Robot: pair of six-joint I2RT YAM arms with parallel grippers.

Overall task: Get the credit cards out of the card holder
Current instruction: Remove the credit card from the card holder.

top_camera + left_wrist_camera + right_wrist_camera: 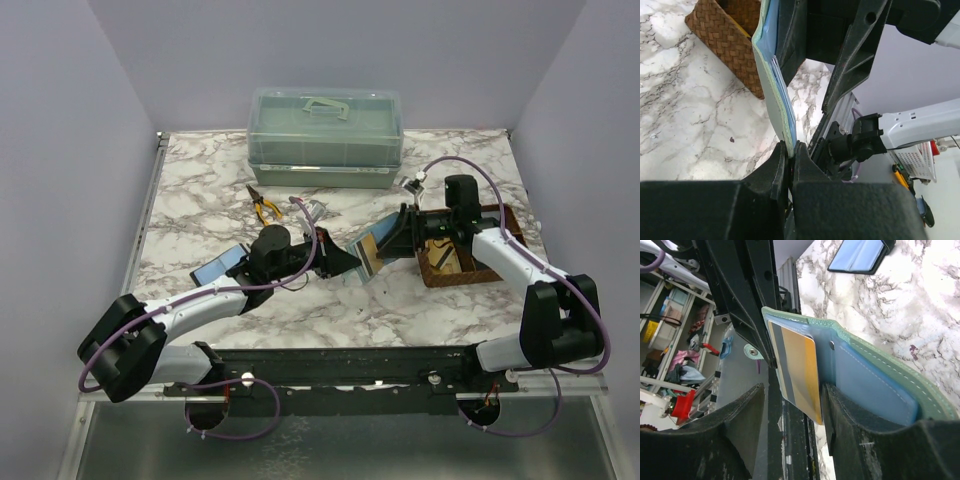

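Found left tool (790,148) clamped shut on the edge of the card holder (772,95), held open clear of the bench (200,190). Noted right tool (792,392) gaping astride a gold credit card (801,375) that juts from its slot, not yet gripped. Judged this card's extraction barely begun; other cards seen already out in the woven basket.
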